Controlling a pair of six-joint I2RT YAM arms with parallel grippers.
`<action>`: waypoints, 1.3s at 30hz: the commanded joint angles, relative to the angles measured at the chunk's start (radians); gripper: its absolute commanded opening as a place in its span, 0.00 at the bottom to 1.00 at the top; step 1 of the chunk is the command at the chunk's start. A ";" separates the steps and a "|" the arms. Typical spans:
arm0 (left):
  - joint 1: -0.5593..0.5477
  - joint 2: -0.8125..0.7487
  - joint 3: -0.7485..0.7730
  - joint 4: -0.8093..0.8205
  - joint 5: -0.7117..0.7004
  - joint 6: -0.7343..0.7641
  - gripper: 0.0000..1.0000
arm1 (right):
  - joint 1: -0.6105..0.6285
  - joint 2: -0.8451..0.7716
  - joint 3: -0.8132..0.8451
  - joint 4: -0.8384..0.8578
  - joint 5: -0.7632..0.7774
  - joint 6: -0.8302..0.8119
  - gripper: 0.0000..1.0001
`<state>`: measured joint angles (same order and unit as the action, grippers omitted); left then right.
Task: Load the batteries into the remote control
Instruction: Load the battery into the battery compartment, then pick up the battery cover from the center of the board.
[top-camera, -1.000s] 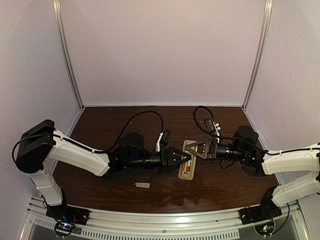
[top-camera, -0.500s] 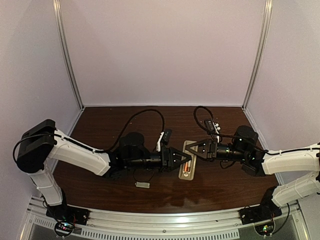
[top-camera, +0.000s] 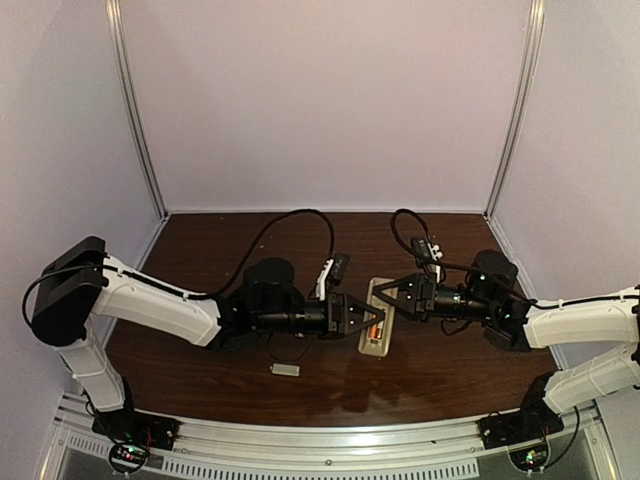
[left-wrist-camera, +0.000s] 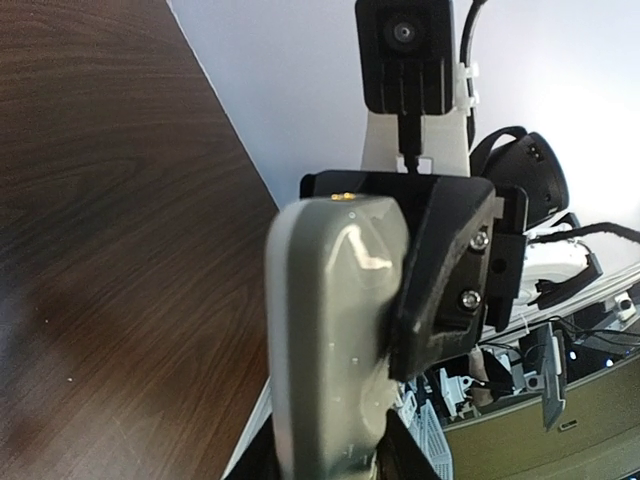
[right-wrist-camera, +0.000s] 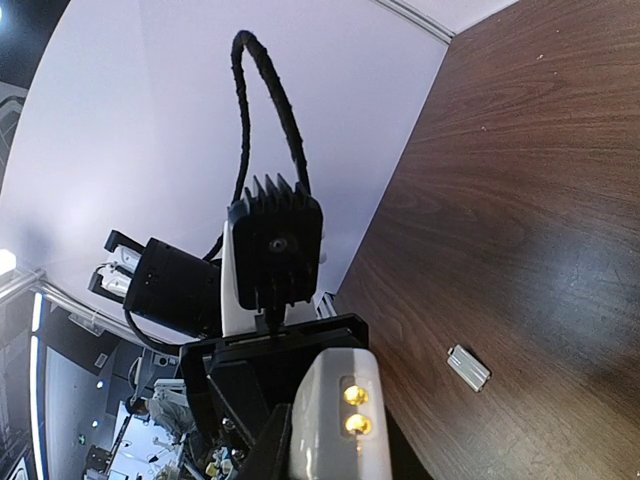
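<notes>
The left arm reaches from its base to the right. Its white link slopes down and its black forearm lies low and almost level over the dark brown wooden bench (top-camera: 200, 250). The right arm mirrors it, with its black forearm pointing left. The two wrists meet at the middle of the bench, over the slim remote control with the pale beige back (top-camera: 376, 341), which is turned back upward.

The right pincer (top-camera: 385, 296) is closed on the far end of the remote control, and one black finger (left-wrist-camera: 440, 270) presses along its side. The left pincer (top-camera: 372, 321) has its dark fingertips together over the handset's open bay, at the batteries. I cannot tell if they really clamp one.

The copper-gold cylindrical batteries (top-camera: 371, 329) sit in the open bay on the back. I cannot tell whether the handset touches the bench.

A small flat pale grey plate (top-camera: 285, 369) lies on the bench near the front, apart from both pincers.
</notes>
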<state>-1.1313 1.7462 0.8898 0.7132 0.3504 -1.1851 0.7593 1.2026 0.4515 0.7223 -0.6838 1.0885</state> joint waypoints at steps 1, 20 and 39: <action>-0.005 0.035 0.041 -0.455 -0.133 0.119 0.29 | 0.018 -0.036 0.073 0.225 -0.039 0.030 0.00; -0.030 -0.060 0.137 -0.706 -0.244 0.395 0.54 | 0.000 -0.035 0.043 0.198 -0.025 0.062 0.00; 0.018 -0.373 0.149 -1.093 -0.316 0.835 0.95 | -0.005 -0.082 -0.041 -0.080 0.036 -0.110 0.00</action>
<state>-1.1217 1.3960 1.0676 -0.1719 0.0620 -0.5022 0.7532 1.1694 0.4194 0.7200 -0.6720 1.0554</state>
